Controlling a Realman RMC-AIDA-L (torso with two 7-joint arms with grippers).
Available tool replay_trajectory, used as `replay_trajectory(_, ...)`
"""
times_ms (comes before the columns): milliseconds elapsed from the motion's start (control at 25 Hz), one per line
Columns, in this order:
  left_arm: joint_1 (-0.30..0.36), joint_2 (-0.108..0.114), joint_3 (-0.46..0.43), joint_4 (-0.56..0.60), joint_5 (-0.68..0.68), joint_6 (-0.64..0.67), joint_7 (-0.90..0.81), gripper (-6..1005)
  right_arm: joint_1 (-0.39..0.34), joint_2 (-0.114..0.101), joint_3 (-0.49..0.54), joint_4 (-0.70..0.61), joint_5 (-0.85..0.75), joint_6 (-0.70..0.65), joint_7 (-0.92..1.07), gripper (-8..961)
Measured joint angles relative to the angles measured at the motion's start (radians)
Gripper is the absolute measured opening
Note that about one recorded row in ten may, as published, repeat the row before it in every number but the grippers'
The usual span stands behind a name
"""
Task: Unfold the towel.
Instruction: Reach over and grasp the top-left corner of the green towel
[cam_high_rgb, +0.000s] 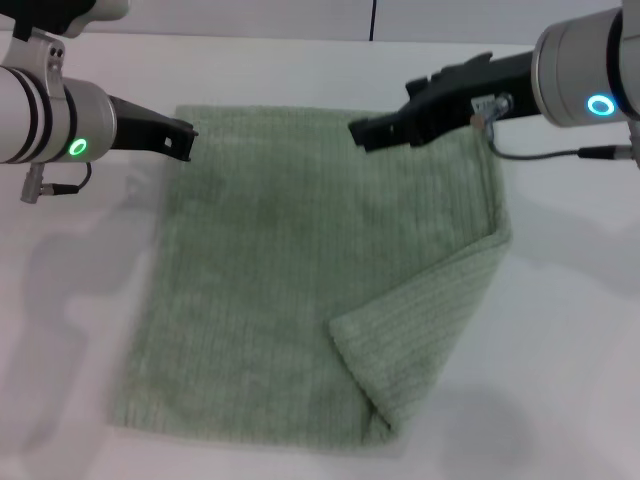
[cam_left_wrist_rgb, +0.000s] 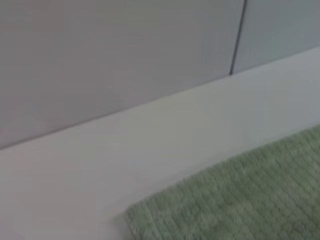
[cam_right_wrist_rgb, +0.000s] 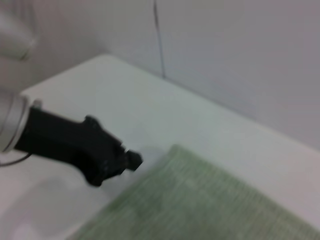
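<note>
The towel (cam_high_rgb: 270, 290) lies mostly flat on the table (cam_high_rgb: 570, 350), near-right corner folded over. Left gripper (cam_high_rgb: 183, 138) and right gripper (cam_high_rgb: 368, 131) hover at the far edge; the left is closed; the right one's opening I can't tell.

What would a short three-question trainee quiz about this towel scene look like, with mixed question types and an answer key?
1. True or false: the towel lies completely flat on the table.
2. Multiple choice: the part of the towel folded over on top is at the
A. far left corner
B. near right corner
C. centre
3. Short answer: which gripper hangs over the towel's far right area?

Key:
1. False; one corner flap is folded back over the rest.
2. B
3. The right gripper; the left gripper is at the towel's far left corner.
</note>
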Motion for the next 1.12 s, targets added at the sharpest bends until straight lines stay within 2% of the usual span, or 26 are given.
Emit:
replay_trajectory(200, -0.021, 0.0, -0.021, 0.015, 0.013, -0.036, 0.002, 8, 0.039, 0.004, -0.023, -0.013, -0.008, 0.135, 0.042, 800)
replay_trajectory(560, -0.052, 0.001, -0.033, 0.064, 0.015, -0.033, 0.002, 10, 0.097, 0.007, -0.102, -0.156, -0.021, 0.215, 0.068, 798)
replay_trajectory(1120, -0.086, 0.002, -0.035, 0.105, 0.015, -0.048, 0.004, 14, 0.156, 0.012, -0.213, -0.316, 0.02, 0.164, 0.067, 794)
